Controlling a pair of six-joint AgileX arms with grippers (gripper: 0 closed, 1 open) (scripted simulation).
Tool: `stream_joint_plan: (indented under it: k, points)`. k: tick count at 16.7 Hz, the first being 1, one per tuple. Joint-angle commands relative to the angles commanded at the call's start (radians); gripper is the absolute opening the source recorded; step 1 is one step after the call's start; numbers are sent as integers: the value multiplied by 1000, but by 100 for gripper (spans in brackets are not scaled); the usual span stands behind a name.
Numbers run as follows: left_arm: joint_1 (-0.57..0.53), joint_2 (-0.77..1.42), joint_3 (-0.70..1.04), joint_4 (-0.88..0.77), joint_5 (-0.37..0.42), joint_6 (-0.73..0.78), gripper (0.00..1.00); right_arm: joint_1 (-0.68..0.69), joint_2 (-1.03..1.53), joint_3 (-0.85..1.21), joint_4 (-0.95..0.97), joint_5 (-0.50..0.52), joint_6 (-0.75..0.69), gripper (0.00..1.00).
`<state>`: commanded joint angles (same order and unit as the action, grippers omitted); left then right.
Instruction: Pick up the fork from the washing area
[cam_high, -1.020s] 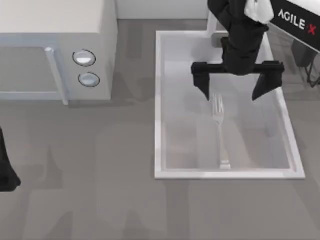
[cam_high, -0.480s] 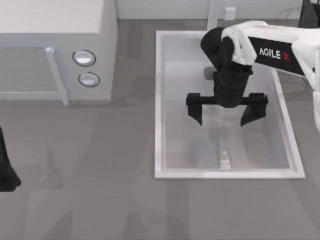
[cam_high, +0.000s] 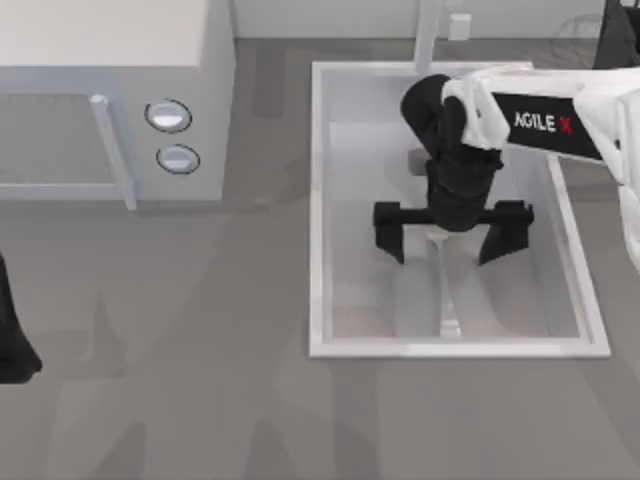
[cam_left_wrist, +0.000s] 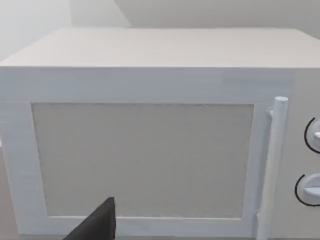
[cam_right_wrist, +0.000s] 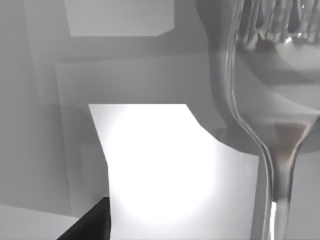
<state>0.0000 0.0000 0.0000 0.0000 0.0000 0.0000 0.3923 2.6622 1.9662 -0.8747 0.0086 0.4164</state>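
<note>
Straddling the slim silvery fork (cam_high: 445, 295), right tool (cam_high: 449, 236) spread wide.

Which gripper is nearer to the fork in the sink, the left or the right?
Right. The right gripper hangs open inside the sink, straddling the fork near its tines. The left gripper sits parked at the table's far left edge.

One fork (cam_high: 446, 290) is lying in one sink basin (cam_high: 318, 200); one microwave (cam_high: 110, 100) is showing two knobs (cam_high: 168, 116).
</note>
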Motion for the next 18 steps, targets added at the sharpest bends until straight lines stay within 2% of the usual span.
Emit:
stream_joint_plan:
  k: [13,18]
  points:
    - [0,0,0,0,0,0,100,0,0,0,0,0,0,2]
    - [0,0,0,0,0,0,100,0,0,0,0,0,0,0]
